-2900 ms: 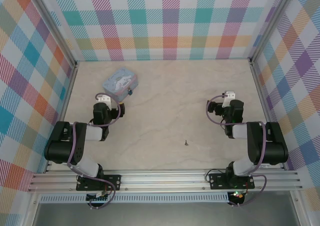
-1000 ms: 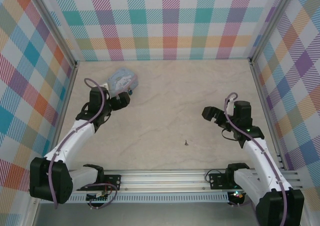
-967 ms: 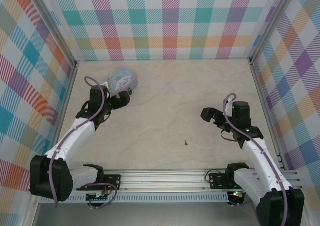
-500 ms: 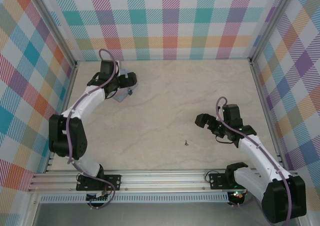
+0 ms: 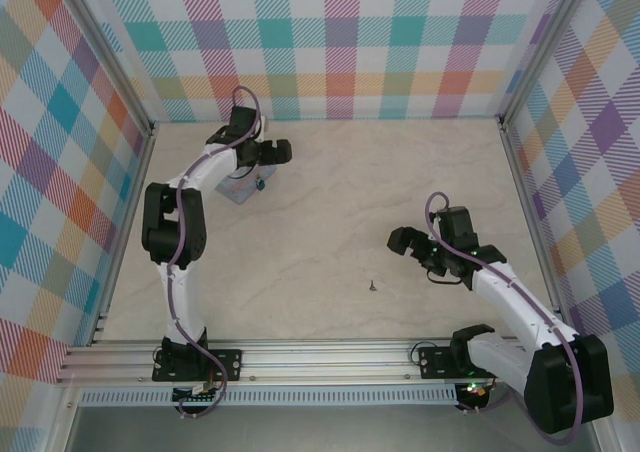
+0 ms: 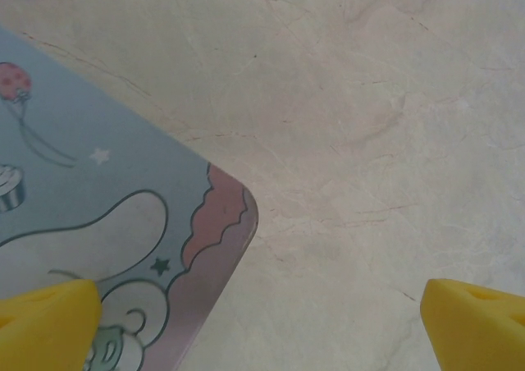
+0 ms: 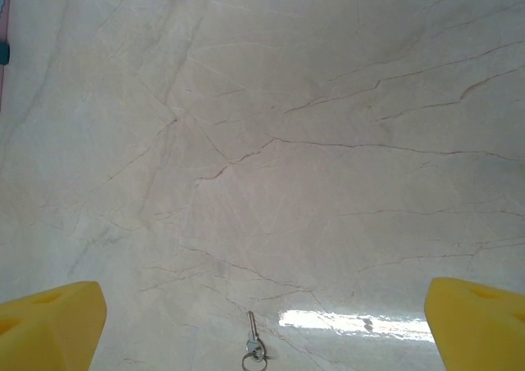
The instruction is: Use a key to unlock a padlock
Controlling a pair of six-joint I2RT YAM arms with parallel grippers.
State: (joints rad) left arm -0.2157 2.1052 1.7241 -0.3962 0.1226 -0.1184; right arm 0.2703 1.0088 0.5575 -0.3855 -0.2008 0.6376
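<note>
The approach seems underway — nothing is being held. The left end effector (image 5: 284, 153), spread, is hovering over the tin (image 6: 98, 182) in the far-left corner, the padlock (image 5: 261, 182) attached to its side. The right end effector (image 5: 400, 240), also spread, is facing the key (image 7: 253, 350) near the near edge — it is needing a fine pinch next.

A blue tin (image 6: 98, 223) with a padlock (image 5: 262, 183) on its side lies on the pale table (image 5: 330, 202), far left. The key (image 5: 371, 286) lies nearer the front.
</note>
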